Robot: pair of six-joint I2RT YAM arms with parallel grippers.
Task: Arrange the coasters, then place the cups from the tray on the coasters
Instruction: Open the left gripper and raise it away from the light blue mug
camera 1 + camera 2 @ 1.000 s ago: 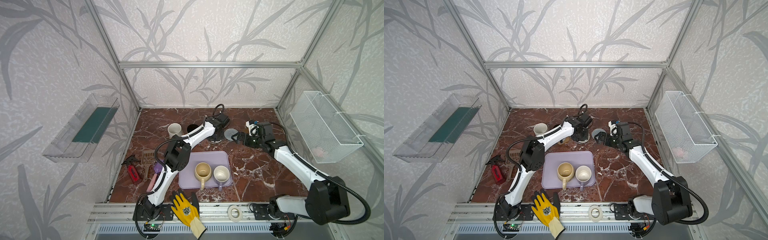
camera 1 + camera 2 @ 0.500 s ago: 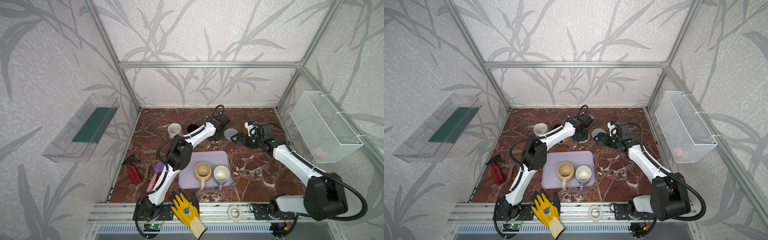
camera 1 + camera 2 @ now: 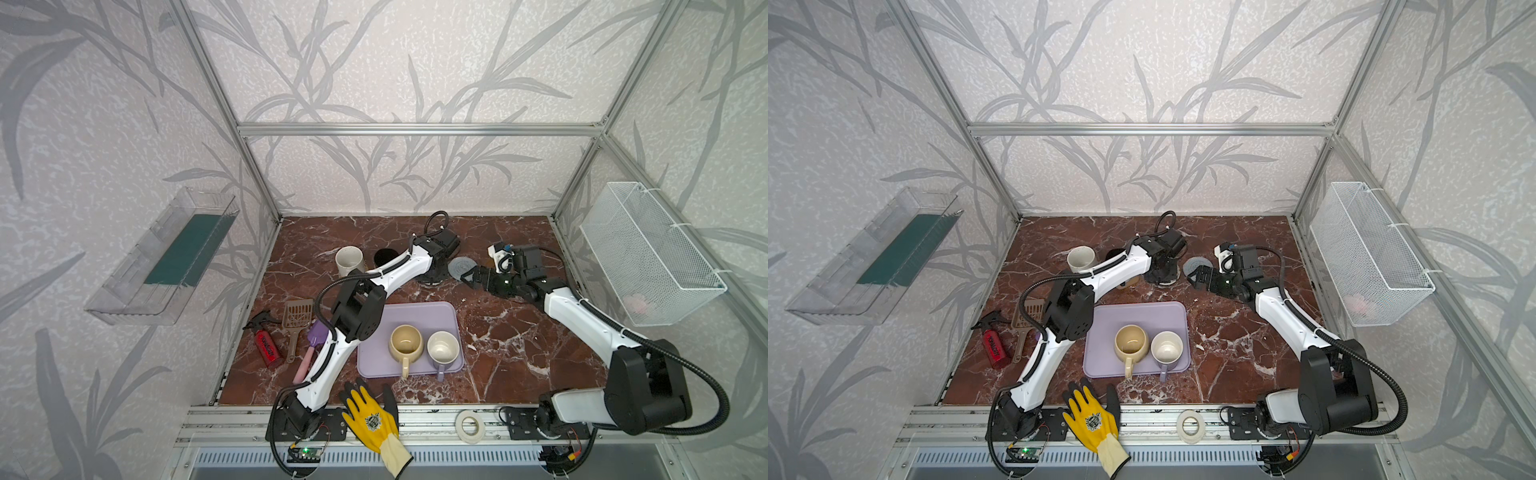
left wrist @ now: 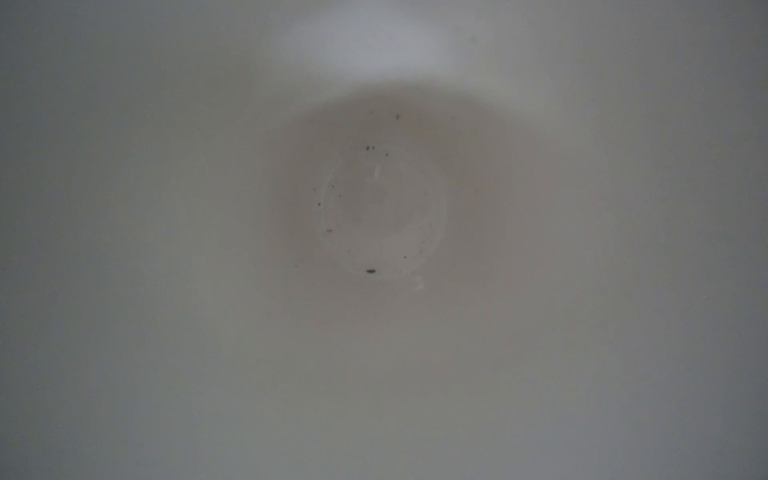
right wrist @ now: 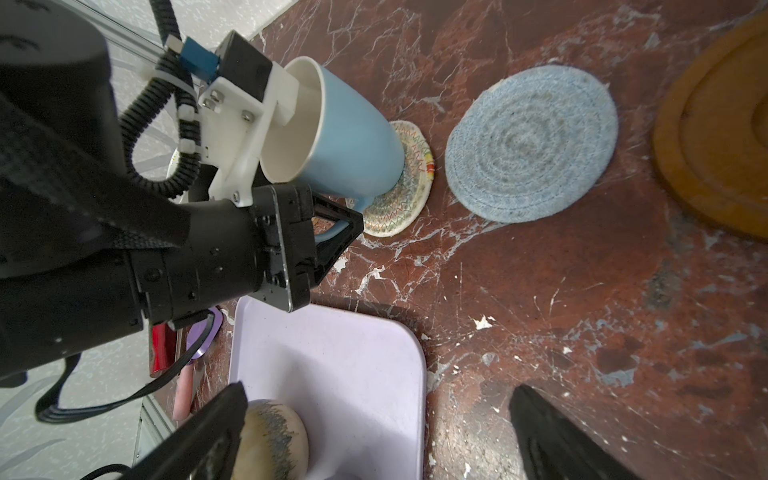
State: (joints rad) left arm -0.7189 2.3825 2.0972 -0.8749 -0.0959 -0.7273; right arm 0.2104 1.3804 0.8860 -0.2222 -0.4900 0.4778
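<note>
Left tool (image 5: 338, 227): was found clamped on the handle of the light blue mug (image 5: 353, 141), beyond the far edge of the tray (image 3: 419, 318).
Right tool (image 3: 470, 279): was seen with its jaws spread wide and nothing between them, above the surface (image 3: 519, 340) just beyond the tray's far right corner.
Light blue mug: was held tilted, its base at the cream rope coaster (image 5: 409, 195); whether the two were touching could not be told.
Grey-blue coaster (image 5: 532, 143): was laid bare just beside the cream rope coaster, farther toward the tray's right side.
Brown disc coaster (image 5: 715, 137): was laid bare farther along the same way, only partly shown in the right wrist view.
Cream-yellow mug (image 3: 406, 343) and lavender mug (image 3: 443, 350): were stood upright side by side on the tray's near half, handles turned toward its front edge.
White mug (image 3: 348, 261) and black mug (image 3: 384, 257): were stood beyond the tray's far left corner, the black one partly hidden by the left arm.
Left wrist view: was filled by a pale, speckled mug interior.
</note>
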